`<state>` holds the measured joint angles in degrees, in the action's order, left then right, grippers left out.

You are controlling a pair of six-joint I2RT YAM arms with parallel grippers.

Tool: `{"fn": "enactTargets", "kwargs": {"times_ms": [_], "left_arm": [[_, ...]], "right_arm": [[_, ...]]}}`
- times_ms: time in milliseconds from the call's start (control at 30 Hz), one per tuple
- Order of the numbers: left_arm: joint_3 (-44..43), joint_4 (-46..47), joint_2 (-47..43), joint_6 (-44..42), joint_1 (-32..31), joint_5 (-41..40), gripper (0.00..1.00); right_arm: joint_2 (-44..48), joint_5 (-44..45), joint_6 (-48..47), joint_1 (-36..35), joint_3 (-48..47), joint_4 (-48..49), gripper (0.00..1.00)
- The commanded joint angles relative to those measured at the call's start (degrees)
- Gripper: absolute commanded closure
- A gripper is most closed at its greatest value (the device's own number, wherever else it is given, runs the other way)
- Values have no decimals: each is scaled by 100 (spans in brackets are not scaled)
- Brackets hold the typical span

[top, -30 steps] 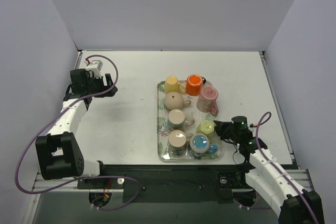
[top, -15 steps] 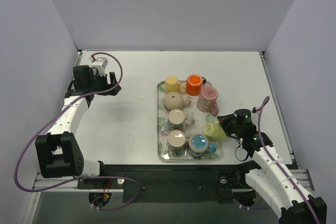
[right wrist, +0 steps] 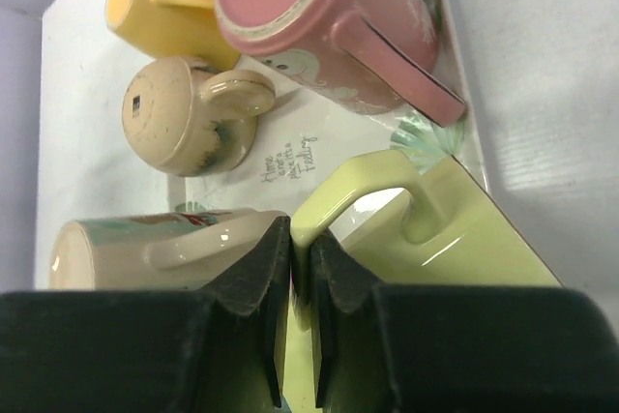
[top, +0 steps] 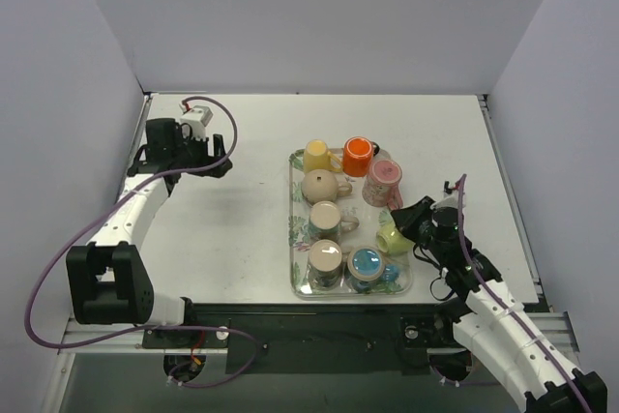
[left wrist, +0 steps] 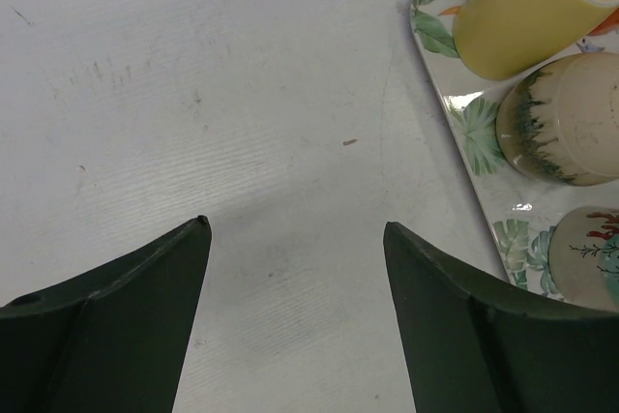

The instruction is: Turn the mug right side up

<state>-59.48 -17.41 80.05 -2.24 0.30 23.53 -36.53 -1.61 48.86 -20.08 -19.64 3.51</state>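
Green mug (right wrist: 464,239) is in my right tool (right wrist: 300,268) right now. My two fingers are pinched down to a thin slit with the mug's handle caught between them. That handle arches away directly ahead of my fingertips (right wrist: 253,263), and the pale green body runs off to the right of them, tipped on a slant rather than standing straight. From above, the mug (top: 392,238) hangs off the front of the tool (top: 414,222) at the right edge of the tray (top: 294,239). I cannot tell whether it touches the tray.

Past the handle I see the tray's printed floor (right wrist: 300,142). Farther ahead sits the pink mug (right wrist: 319,16), upside down with its handle pointing my way. Ahead and to the left is the beige mug (right wrist: 179,118), bottom up, and beyond it the yellow mug (right wrist: 155,7). Close on the left of my fingers lies a cream mug (right wrist: 145,244) with a floral print, on its side in this view.

Over to my left tool (left wrist: 295,227): fingers spread wide, nothing between them, bare white table (left wrist: 193,74) underneath. The tray's corner, with the yellow and beige mugs, sits ahead and to its right, well apart from the fingertips.
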Motion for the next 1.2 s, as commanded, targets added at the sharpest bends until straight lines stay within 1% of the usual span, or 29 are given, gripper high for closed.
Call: {"fn": "enactTargets", "kwargs": {"times_ms": [0,33,67,100,133,233,267,333,367,433,533,600,633,667,767,900,967,1000,1033,1100,1133,1167], "left_arm": [[-362,-43,46,-154,-196,11,18],[-406,-104,63,-206,-223,29,18],[-424,-148,63,-233,-232,133,18],[-493,-227,81,-285,-258,256,18],[-546,-289,90,-347,-275,327,17],[-853,-744,90,-733,-381,844,16],[-915,-859,90,-812,-398,1020,14],[-1135,-1185,81,-988,-442,1372,13],[-1284,-1403,81,-1145,-503,1652,12],[-1512,-1659,81,-1391,-652,1952,11],[-1855,-1976,151,-1744,-951,2296,11],[-2154,-2484,247,-2235,-1224,2533,11],[-2373,-2608,300,-2611,-1373,2751,11],[-2610,-2932,414,-2919,-1418,2858,11],[-3016,-3268,669,-3133,-1567,3350,11],[-3262,-3374,810,-3396,-1787,3404,9],[-3420,-3681,802,-3861,-1989,3369,8],[-3612,-4056,819,-4246,-2172,3325,8],[-3710,-4243,819,-4511,-2278,3307,8],[-4079,-5015,819,-5292,-2507,3255,8],[-4341,-5714,828,-6087,-2560,3281,8],[-4448,-6034,837,-6469,-2561,3307,8]], "right_arm": [[252,-120,-1587,-260,136,1423,100],[252,-234,-1782,-286,127,1503,100],[243,-322,-2245,-347,101,1573,100],[243,-514,-2432,-374,5,1574,100],[208,-621,-2834,-400,-74,1548,100],[94,-1225,-3452,-436,-355,1433,100],[59,-1393,-3688,-445,-374,1425,100],[-3,-1508,-4031,-453,-409,1451,100],[-55,-1614,-4121,-462,-444,1451,100],[-169,-1825,-4236,-453,-523,1521,100],[-398,-2544,-4315,-462,-725,1618,100],[-521,-2896,-4437,-462,-892,1600,100],[-556,-2950,-4473,-462,-910,1644,100],[-557,-3020,-4586,-453,-962,1662,100],[-591,-3073,-5033,-462,-1112,1592,100],[-863,-3758,-5255,-462,-1709,1197,100],[-1004,-4345,-5299,-453,-2060,1030,100],[-1083,-4461,-5360,-462,-2305,951,100],[-1127,-4732,-5491,-462,-2429,715,100],[-1250,-5049,-5772,-471,-2834,294,100],[-1321,-5095,-5852,-532,-3105,126,100],[-1356,-5139,-6036,-567,-3342,-155,100]]}}
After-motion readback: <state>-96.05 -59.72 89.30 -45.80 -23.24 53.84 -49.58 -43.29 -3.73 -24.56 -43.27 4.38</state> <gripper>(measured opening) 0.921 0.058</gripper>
